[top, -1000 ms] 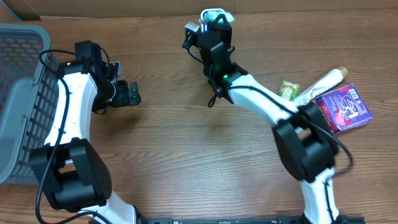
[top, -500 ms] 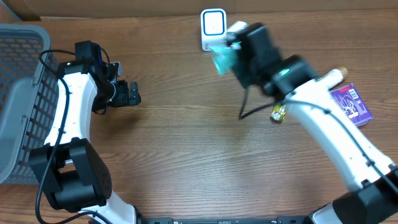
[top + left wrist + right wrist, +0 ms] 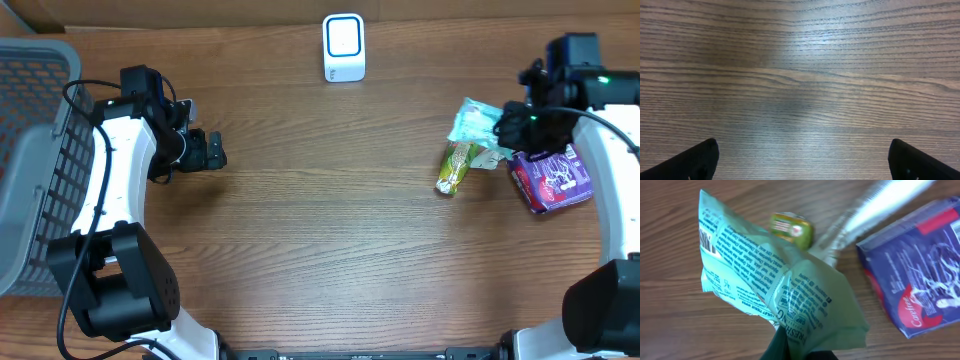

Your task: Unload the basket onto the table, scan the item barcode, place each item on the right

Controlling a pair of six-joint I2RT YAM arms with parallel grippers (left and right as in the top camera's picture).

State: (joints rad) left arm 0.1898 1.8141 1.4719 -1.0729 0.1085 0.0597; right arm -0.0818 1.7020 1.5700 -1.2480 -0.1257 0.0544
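Nearest the robot, well to the right of the white box scanner [image 3: 343, 47], lie a glossy purple packet [image 3: 552, 177] and a small green-and-gold wrapped sweet [image 3: 455, 166]. Just beyond them the right gripper [image 3: 515, 128] is pinched tight on a pale green crinkled plastic bag [image 3: 780, 290], held above that pile and far from the scanner. The left gripper [image 3: 212, 150], spread wide and empty, hovers well to the scanner's left. I judge the bag to be mid-carry. Next, it must be dropped onto that pile.

A green packet [image 3: 785, 287] is being pinched by the right gripper [image 3: 796, 349]. A purple pack [image 3: 920, 272] is lying nearby.
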